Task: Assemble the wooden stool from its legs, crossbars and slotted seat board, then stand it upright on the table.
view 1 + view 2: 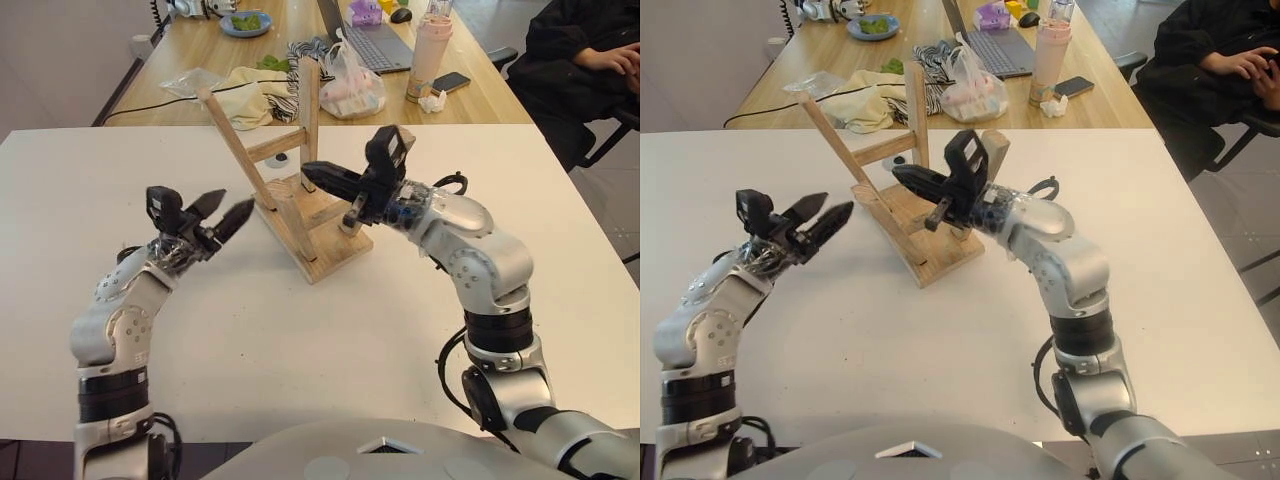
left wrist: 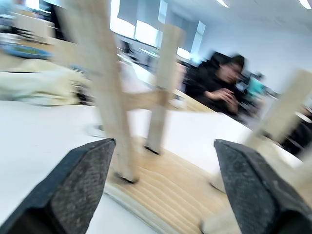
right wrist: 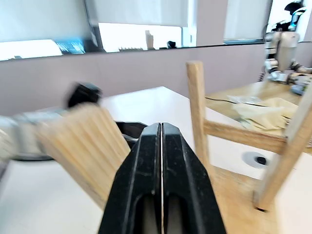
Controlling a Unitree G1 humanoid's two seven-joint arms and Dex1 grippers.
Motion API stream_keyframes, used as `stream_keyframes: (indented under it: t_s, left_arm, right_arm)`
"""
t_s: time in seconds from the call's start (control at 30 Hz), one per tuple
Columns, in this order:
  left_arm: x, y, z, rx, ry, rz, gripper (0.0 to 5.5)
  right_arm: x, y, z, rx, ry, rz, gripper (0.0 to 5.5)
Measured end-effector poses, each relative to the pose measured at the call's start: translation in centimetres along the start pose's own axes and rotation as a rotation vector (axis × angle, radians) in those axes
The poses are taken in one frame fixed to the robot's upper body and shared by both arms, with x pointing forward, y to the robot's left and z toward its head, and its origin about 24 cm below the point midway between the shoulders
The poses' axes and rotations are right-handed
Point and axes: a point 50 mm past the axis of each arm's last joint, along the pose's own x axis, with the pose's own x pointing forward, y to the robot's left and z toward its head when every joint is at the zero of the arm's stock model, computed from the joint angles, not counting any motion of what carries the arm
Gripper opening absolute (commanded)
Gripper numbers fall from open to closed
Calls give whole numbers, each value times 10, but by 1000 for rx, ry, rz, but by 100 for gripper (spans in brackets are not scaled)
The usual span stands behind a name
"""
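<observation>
Stool (image 1: 312,240) rests inverted on the white worktop (image 1: 300,340), seat board down, legs pointing up. Left end effector (image 1: 233,204) is released, fingers spread, just beside the seat board. Right end effector (image 1: 312,172) is clenched on nothing, among the legs.

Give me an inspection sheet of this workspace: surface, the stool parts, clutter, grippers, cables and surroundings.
Surface: white table, bare around the work.
Job's things: stool upside down, seat board low on the table, legs pointing up and leaning, crossbar fitted between two legs.
Clutter: small round disc behind the stool.
Grippers: left gripper open, beside the stool, apart from it; right gripper shut, empty, among the legs over the seat board.
Cables: black cable on the wooden table behind.
Surroundings: wooden table with laptop, bottle, bags; seated person beside it.
</observation>
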Motion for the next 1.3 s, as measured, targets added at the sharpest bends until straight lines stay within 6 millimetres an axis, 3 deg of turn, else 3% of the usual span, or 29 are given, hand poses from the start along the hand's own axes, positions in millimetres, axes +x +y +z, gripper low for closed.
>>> stream_keyframes:
  t_s: [0.2,0.3,0.43,0.6,0.83,1.03,1.3]
  left_arm:
    - [15,38,-11,132,35,255,375]
    - [25,40,-7,156,17,246,375]
    - [26,44,-10,151,22,244,375]
    - [31,45,-6,143,16,223,375]
    - [33,49,2,159,28,198,375]
    - [50,44,17,163,-21,169,375]
    - [51,45,14,146,-64,194,375]
  right_arm:
    - [-19,-13,16,126,-66,-68,72]
    - [-28,-8,14,161,-27,-22,125]
    - [-43,19,11,207,22,182,192]
    - [-36,29,0,212,53,188,274]
    - [-12,33,-25,115,122,76,274]
    - [8,29,-37,59,151,2,274]
    - [18,10,-39,-98,181,-103,160]
